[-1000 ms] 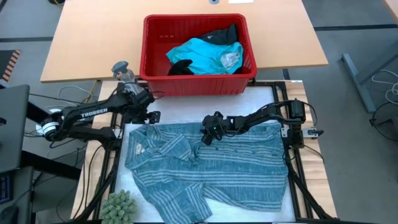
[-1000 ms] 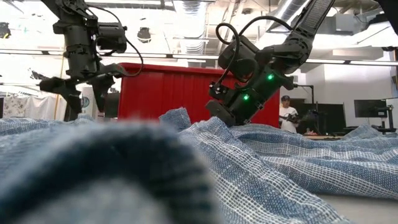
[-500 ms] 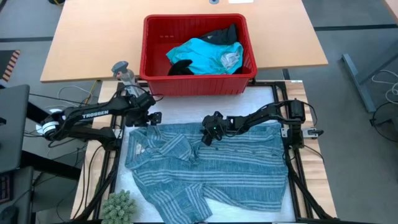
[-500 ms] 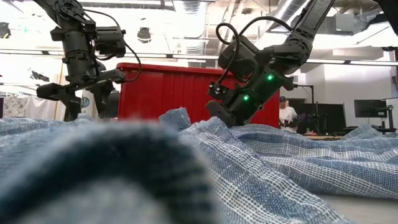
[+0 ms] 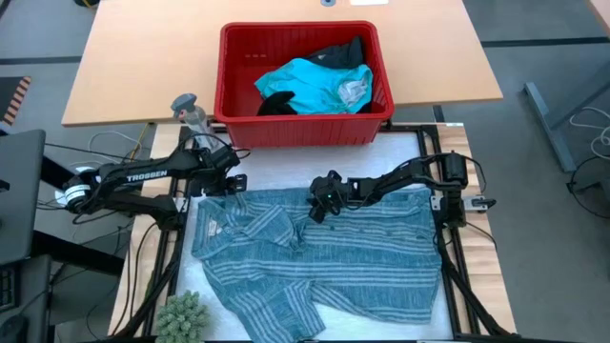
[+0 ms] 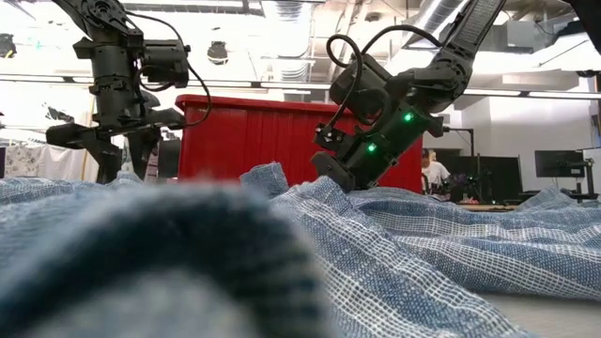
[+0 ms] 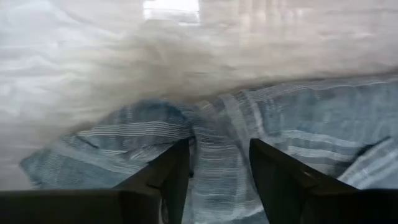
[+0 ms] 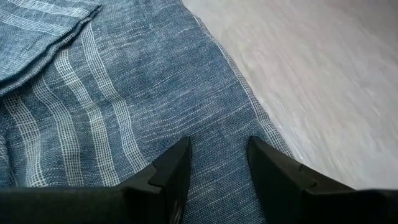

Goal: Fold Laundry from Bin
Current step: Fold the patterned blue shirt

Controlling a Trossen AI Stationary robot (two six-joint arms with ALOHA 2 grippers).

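The striped shirt (image 5: 319, 252) lay spread on the table below the bin (image 5: 303, 124), being flattened: both the left gripper (image 5: 225, 183) and right gripper (image 5: 319, 207) hovered open, empty, at its top edge, needing a pinch next.

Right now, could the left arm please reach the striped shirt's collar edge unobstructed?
Probably yes. The left gripper hangs open just above the striped shirt at its far-left edge, with nothing between them; the right gripper works apart, mid-shirt.

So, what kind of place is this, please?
Probably a robotics lab or workshop: exposed ceiling ducts, a monitor and a person at the back, and a wooden table holding the red bin.
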